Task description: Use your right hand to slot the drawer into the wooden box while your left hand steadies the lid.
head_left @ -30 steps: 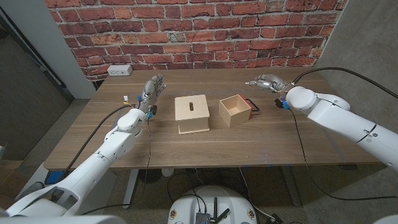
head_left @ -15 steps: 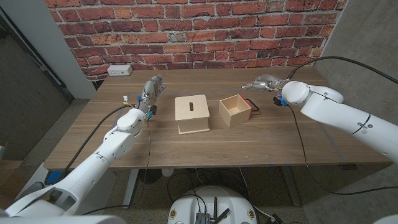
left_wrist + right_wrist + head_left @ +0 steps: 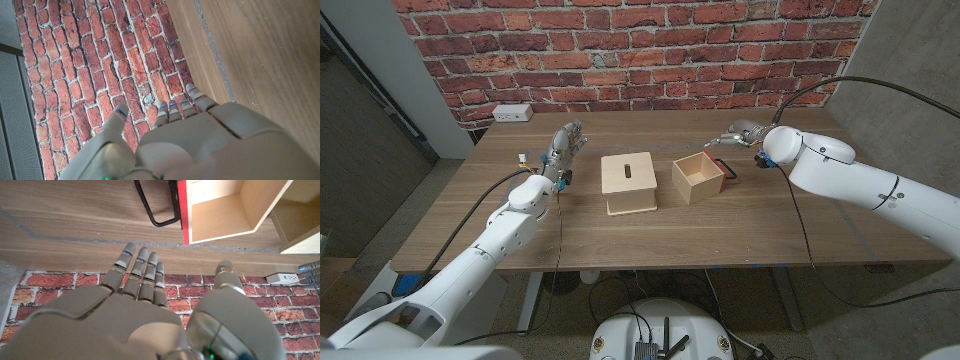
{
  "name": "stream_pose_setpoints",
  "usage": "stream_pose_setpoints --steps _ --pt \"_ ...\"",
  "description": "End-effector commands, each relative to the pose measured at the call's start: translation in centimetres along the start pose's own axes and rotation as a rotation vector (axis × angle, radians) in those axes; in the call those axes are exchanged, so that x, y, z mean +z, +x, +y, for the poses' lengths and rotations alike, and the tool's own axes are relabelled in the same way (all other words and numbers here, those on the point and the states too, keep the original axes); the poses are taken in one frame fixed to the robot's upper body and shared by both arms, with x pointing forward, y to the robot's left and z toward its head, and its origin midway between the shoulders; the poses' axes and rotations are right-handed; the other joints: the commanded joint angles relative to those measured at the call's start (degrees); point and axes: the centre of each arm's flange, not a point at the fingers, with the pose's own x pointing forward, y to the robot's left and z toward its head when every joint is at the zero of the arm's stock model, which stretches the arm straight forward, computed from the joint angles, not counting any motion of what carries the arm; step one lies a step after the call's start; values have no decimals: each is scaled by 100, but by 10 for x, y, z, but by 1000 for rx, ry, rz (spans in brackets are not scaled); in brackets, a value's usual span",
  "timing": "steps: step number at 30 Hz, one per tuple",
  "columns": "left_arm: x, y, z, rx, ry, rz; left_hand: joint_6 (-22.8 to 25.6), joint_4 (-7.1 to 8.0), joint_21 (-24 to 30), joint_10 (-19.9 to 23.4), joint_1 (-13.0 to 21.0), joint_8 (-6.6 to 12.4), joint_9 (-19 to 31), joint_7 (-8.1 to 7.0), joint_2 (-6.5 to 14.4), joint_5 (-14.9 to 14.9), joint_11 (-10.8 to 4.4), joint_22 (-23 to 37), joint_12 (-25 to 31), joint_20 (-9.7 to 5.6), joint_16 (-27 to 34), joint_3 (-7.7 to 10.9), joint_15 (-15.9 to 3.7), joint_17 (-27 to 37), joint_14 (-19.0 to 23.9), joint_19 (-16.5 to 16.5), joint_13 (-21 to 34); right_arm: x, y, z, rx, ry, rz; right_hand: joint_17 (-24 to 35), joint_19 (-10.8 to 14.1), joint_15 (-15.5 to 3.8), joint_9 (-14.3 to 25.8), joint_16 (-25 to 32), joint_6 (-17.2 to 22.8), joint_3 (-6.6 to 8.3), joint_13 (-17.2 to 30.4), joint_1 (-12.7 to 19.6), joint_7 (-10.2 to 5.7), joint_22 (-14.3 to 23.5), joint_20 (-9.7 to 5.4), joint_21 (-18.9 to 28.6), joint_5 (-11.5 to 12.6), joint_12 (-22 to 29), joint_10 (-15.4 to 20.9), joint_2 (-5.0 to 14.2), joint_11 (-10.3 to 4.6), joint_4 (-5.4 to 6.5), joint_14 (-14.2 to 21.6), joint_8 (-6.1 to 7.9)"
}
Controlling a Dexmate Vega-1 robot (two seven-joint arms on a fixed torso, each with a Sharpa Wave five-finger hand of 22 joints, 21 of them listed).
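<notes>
- Drawer [image 3: 698, 175] sat on the table [image 3: 620, 235], open side up, just right of the wooden box [image 3: 630, 181], with a narrow gap between them.
- Carried a red front face and a black loop handle [image 3: 725, 167] on the side turned toward the right hand.
- Wooden box stood near the table's middle, lid [image 3: 628, 171] on top with a dark slot in it.
- Right hand [image 3: 742, 134] hovered behind and to the right of the drawer, fingers [image 3: 140, 272] straight and slightly spread, gripping nothing, clear of the handle.
- Left hand [image 3: 563, 147] stood well to the left of the box, fingers [image 3: 175, 107] extended and close together, thumb apart, holding nothing, not touching the lid.
- White power outlet [image 3: 512, 113] lay at the far left edge of the table, against the brick wall [image 3: 640, 50].
</notes>
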Motion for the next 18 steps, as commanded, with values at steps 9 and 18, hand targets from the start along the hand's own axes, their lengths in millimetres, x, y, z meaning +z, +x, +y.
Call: stream_pose_setpoints --steps 9,18 --pt "-6 -4 -4 1 -13 14 39 -11 45 50 -1 18 29 1 277 33 31 30 14 -415 29 -23 -35 22 41 43 28 20 10 14 8 -144 48 265 281 -154 91 283 378 10 283 89 -5 33 -48 69 -31 290 419 -57 -171 9 381 220" --pt "-6 -2 -5 1 -12 21 41 -10 42 48 -1 14 28 -1 281 33 32 30 10 -414 27 -24 -38 23 45 43 28 25 19 23 31 -193 84 385 382 -291 120 428 426 34 392 178 -21 39 -93 82 -18 367 495 -52 -229 -11 587 270"
